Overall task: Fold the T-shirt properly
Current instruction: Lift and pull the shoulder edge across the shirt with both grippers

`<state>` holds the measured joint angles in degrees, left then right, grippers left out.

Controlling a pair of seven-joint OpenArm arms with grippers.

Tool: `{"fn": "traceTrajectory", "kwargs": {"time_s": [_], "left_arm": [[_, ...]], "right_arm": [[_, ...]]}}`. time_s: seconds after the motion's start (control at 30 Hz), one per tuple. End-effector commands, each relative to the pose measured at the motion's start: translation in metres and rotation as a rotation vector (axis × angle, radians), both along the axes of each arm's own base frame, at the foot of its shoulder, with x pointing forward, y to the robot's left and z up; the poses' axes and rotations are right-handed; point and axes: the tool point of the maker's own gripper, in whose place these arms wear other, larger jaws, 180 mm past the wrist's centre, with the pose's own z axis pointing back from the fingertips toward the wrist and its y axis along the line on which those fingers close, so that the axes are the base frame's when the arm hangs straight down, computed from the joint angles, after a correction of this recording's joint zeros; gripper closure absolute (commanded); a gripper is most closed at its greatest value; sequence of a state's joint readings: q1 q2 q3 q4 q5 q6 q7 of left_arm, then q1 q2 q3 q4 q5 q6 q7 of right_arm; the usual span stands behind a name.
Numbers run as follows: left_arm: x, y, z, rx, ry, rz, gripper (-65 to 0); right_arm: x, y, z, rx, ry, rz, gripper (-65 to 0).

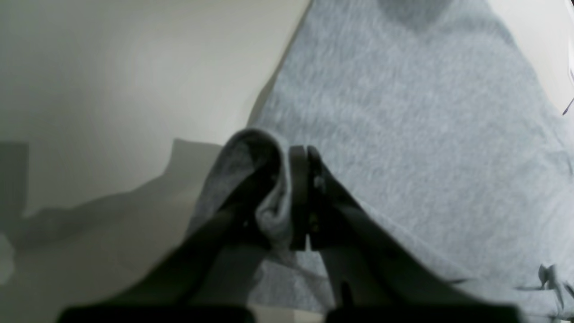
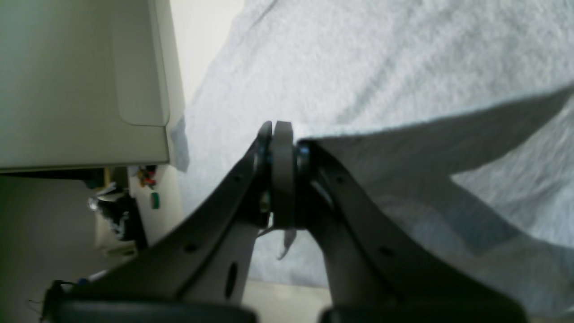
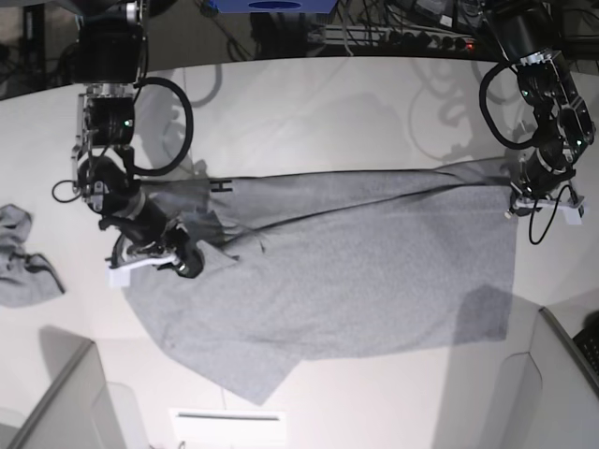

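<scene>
White tabletop (image 3: 309, 112) all around, and at the near edge the T-shirt (image 3: 356, 271) lies mostly flat, one loose corner pointing our way. Further back we've got both grippers pinching cloth: the right gripper (image 3: 187, 262) is clamped on a bunched fold at the shirt's edge, and the left gripper (image 3: 518, 201) is closed tight on the far corner, with fabric stretched in a ridge between them. For this step we'd say keep the two hands level and the held edge taut, then lay it over evenly so the hem lines up. A small grey cloth (image 3: 19, 257) sits well apart.
</scene>
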<state>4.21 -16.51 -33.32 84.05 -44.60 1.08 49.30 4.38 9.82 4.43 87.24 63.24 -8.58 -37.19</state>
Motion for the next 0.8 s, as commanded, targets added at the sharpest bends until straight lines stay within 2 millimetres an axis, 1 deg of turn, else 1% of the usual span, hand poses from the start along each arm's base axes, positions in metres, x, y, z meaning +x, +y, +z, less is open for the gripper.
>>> {"fn": "traceTrajectory", "kwargs": {"time_s": [0.0,0.1,0.27,0.77], "left_arm": [[0.01,0.007,0.017,0.029,-0.05,-0.002,0.0],[0.01,0.007,0.016,0.028,-0.049,-0.002,0.0],[0.01,0.008,0.016,0.027,-0.047,-0.001,0.0],[0.011,0.007,0.017,0.027,-0.051,-0.002,0.0]], "right_arm": [[0.014,0.0,0.023,0.003,-0.073,0.006,0.0],[0.017,0.002,0.027,0.003,-0.082,0.011,0.0],[0.02,0.0,0.017,0.004,-0.055,0.004,0.0],[0.019,0.001,0.016,0.008,-0.049,0.006,0.0]]}}
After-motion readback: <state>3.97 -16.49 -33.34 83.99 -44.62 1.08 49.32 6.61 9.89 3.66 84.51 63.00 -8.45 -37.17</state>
